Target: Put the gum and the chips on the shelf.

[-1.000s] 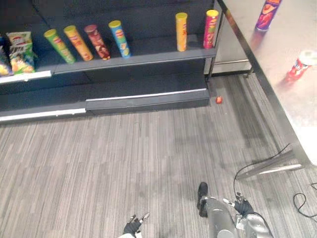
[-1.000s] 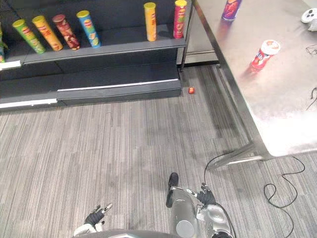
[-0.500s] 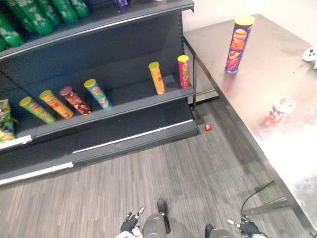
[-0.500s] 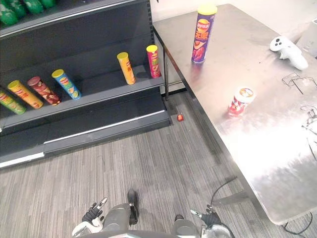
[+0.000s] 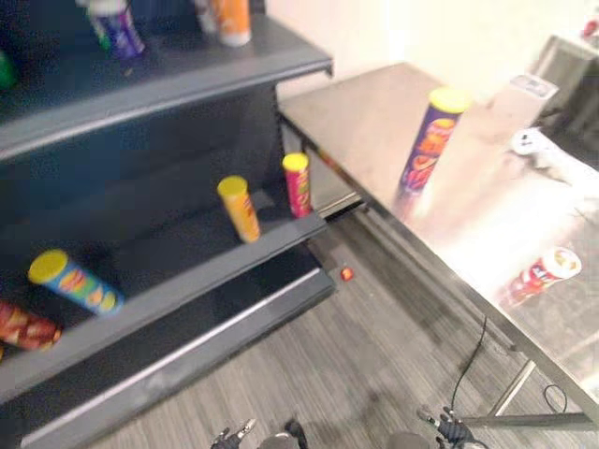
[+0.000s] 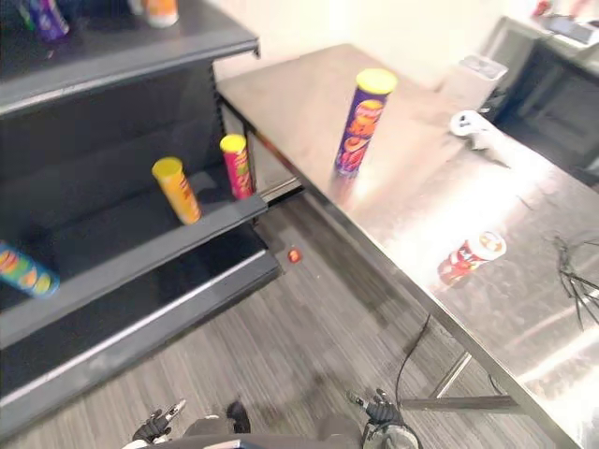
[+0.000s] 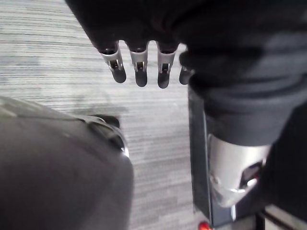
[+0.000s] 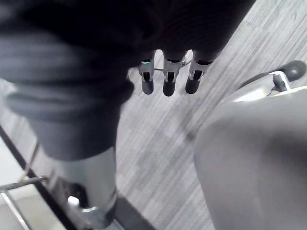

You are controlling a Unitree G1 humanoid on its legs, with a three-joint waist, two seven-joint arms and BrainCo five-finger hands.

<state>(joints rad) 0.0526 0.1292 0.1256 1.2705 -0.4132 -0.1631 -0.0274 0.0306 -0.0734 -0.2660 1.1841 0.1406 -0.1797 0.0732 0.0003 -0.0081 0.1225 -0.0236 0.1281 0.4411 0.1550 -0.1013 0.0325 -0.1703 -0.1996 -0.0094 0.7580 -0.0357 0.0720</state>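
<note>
glossy brushed-metal table (image 6: 421,196); matt dark shelf (image 6: 122,65); rough striped grey carpet floor (image 6: 309,346)

A steel table (image 6: 421,187) carries a tall purple can (image 6: 360,122) with a yellow lid, standing upright near its far end. A short red can (image 6: 471,259) sits well apart from it, nearer the table's front edge, and a white object (image 6: 471,128), perhaps a controller, lies further back. Beside the table stands a dark shelf unit (image 6: 122,253). Its middle board holds a yellow can (image 6: 177,190), a pink can (image 6: 236,166) near the table end and a blue can (image 6: 23,271). The top board (image 5: 168,70) carries a purple can (image 5: 120,23) and an orange one (image 5: 231,19). On the grey striped floor (image 6: 309,346), a small red thing (image 6: 294,254) lies near the unit's corner.
</note>
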